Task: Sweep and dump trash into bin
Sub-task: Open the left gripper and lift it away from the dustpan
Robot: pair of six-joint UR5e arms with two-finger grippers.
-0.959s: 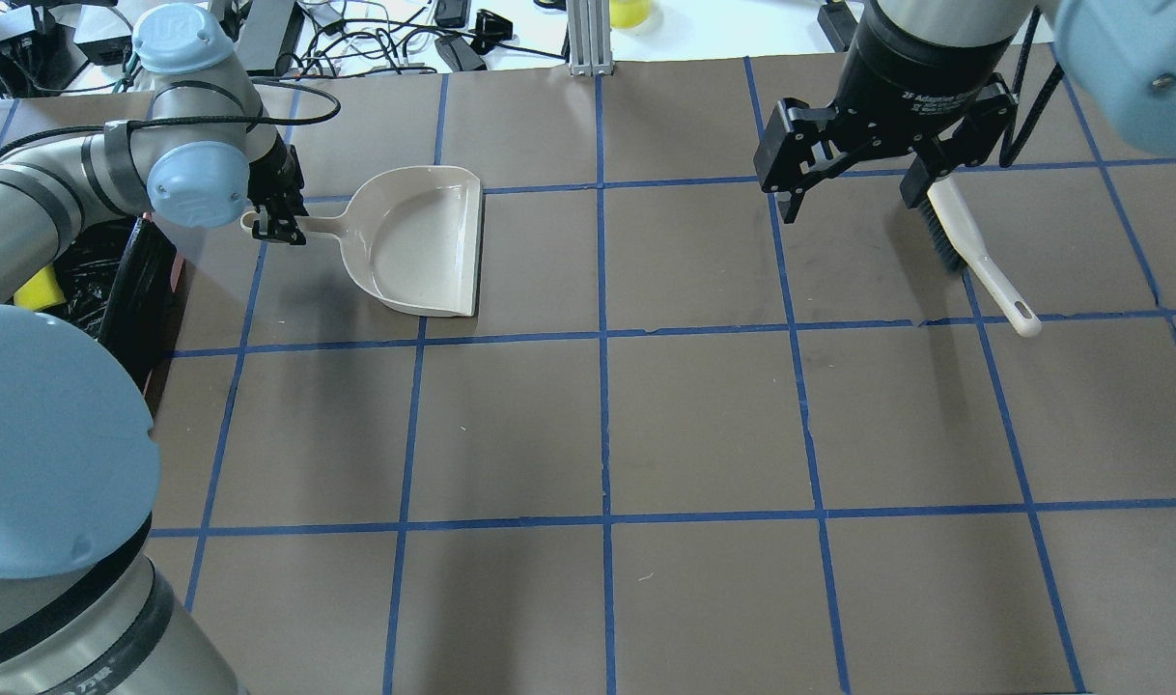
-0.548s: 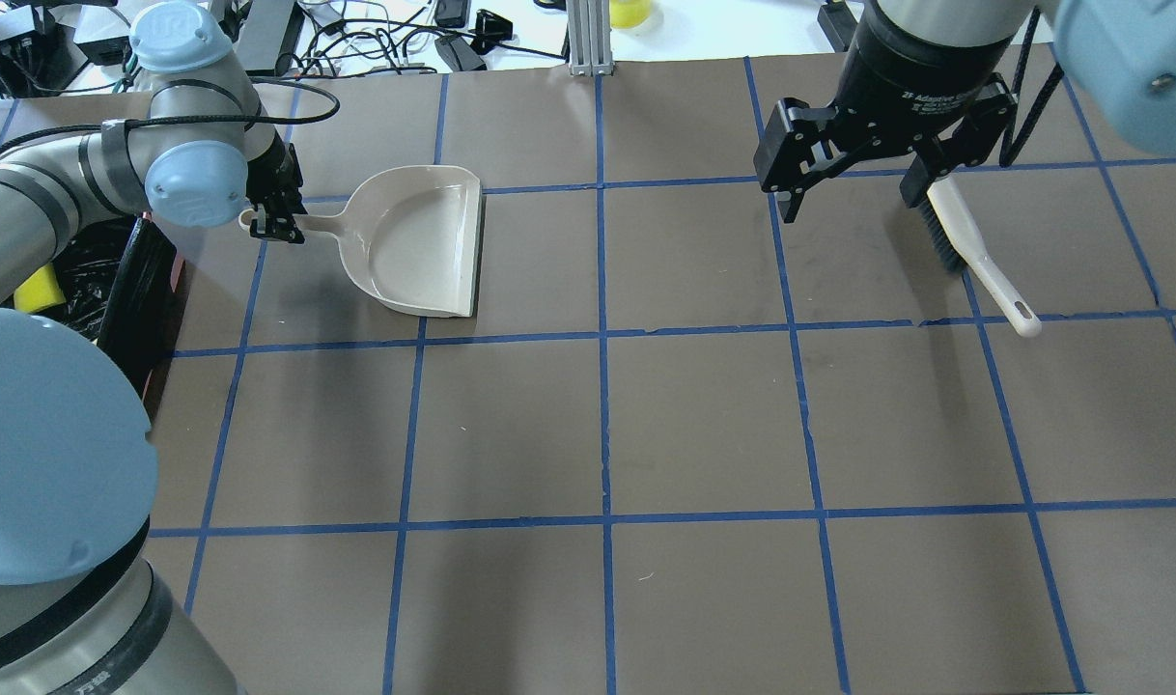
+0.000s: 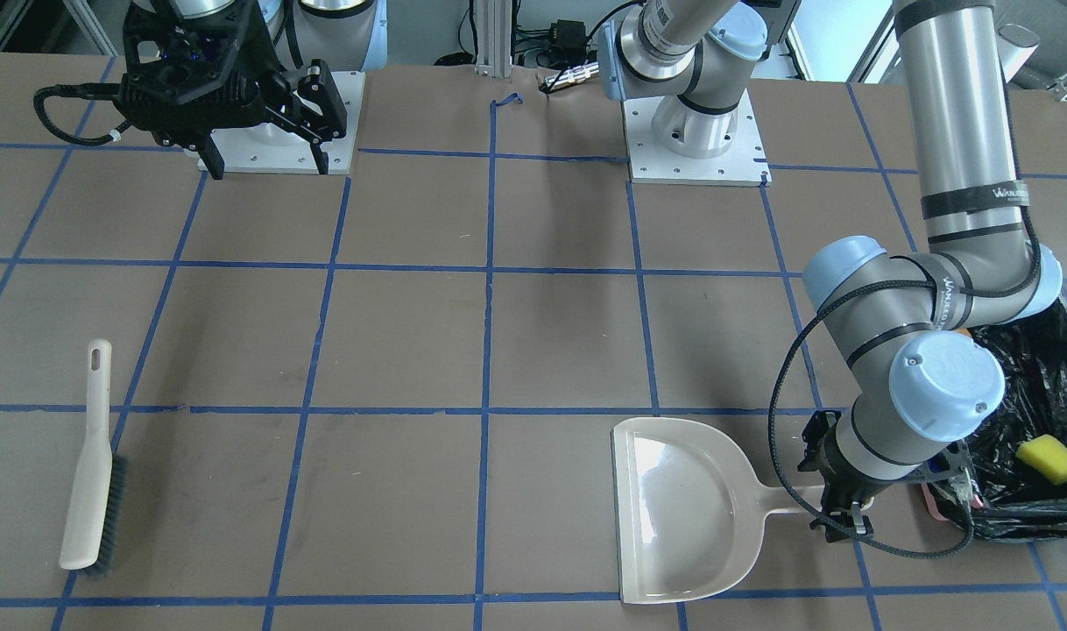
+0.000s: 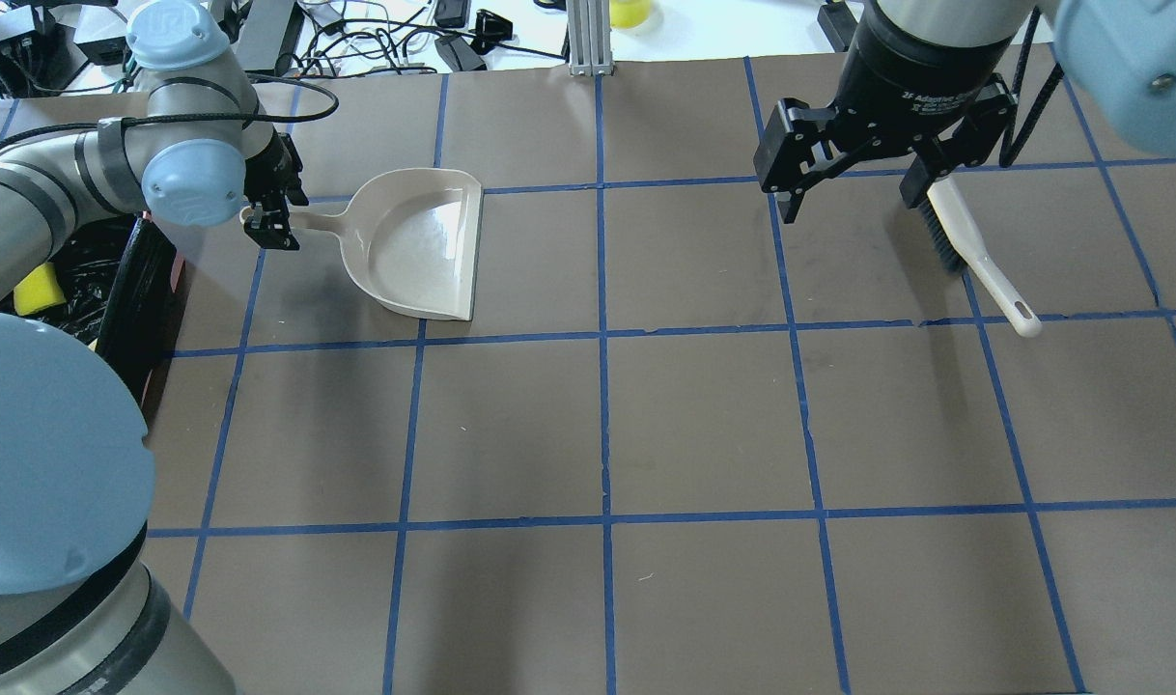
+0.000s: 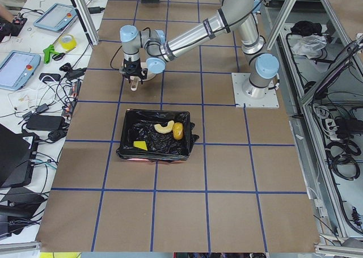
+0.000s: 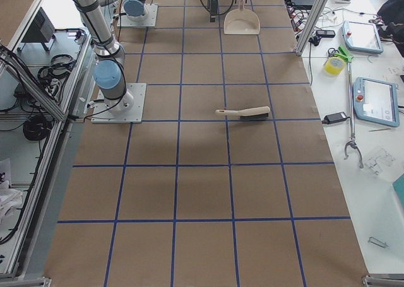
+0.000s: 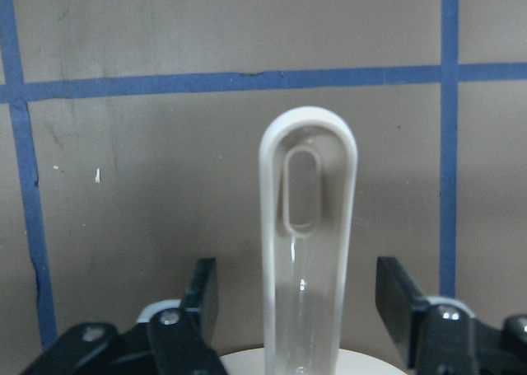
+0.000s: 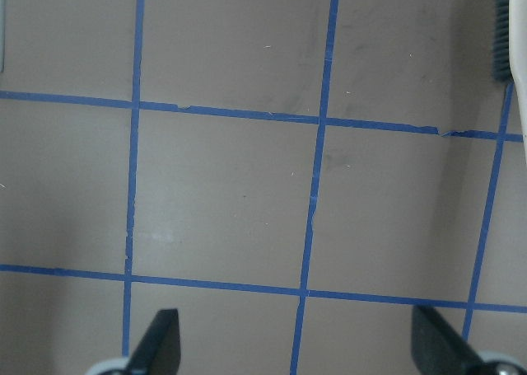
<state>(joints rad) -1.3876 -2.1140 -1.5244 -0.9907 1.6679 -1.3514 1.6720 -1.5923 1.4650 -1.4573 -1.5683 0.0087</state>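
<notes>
Trash [image 5: 178,131] in bin [image 5: 156,151], dustpan [image 4: 419,241] nr it

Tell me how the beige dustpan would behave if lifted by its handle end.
The dustpan looks like stiff moulded plastic, so it should keep its shape. Its handle is slim and glossy, so it may twist in the left gripper. The wide pan, far from the handle's end, would likely droop.

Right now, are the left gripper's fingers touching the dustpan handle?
Apart. Left wrist view: the dustpan handle sits between the left gripper fingers, with bare table showing in the gap on each side.
</notes>
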